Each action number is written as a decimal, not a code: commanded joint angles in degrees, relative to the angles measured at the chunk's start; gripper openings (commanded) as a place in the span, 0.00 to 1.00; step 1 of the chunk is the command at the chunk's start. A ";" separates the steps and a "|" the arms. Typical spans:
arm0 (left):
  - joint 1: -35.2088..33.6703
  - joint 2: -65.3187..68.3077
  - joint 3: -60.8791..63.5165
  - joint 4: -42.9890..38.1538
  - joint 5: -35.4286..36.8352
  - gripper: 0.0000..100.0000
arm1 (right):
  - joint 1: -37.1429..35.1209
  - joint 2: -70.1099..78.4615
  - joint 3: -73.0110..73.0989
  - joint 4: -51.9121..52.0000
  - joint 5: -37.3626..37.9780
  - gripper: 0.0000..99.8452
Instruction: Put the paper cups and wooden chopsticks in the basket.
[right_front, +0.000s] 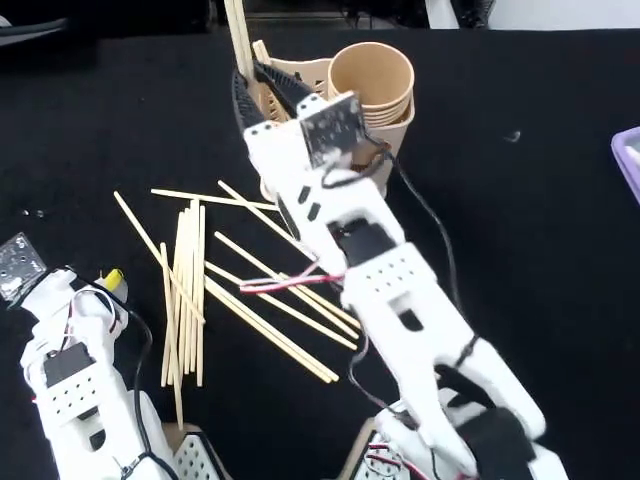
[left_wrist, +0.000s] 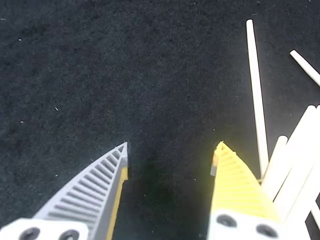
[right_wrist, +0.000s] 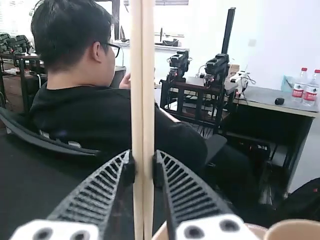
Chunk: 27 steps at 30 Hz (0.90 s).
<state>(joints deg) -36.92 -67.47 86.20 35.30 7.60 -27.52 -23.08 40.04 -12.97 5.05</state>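
We find the left gripper (right_front: 112, 280) low at the near left of the black table (right_front: 520, 260). In its wrist view the left gripper (left_wrist: 170, 150) stands wide, one grey finger and one yellow finger well apart, with nothing between them but bare black cloth. Several loose chopsticks (left_wrist: 257, 100) lie just beside the yellow finger; we cannot tell whether they touch it.

Moving right, we record the loose chopsticks (right_front: 185, 290) scattered flat on the table between the two arms. One bundle lies close together and roughly parallel. Others fan out at angles and cross each other, and some pass under the right arm.

The right arm runs from the near edge up to the far centre. Its right gripper (right_front: 262, 85) sits at the near left rim of the basket (right_front: 300, 72). From its own camera we see the right gripper (right_wrist: 143, 157) closed narrow on a held pair of chopsticks (right_wrist: 141, 75), side by side and upright. From above, the held pair of chopsticks (right_front: 238, 35) rises past the basket's left rim.

The paper cups (right_front: 370, 75) stand stacked, mouths up, inside the basket at its right side.

A purple object (right_front: 628, 160) shows at the far right edge.
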 joint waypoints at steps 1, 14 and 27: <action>0.66 -0.88 -2.77 -0.53 -0.35 0.26 | 4.40 3.56 -7.69 -1.41 -0.18 0.01; 0.66 -0.88 -2.68 -0.70 -0.35 0.26 | 7.56 7.96 -4.53 -1.14 0.00 0.01; 0.66 -0.88 -2.59 -0.79 -0.35 0.26 | 7.82 6.02 -4.35 9.93 -0.35 0.14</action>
<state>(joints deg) -36.92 -67.47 86.20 35.30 7.60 -20.48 -13.49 37.76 -6.55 5.14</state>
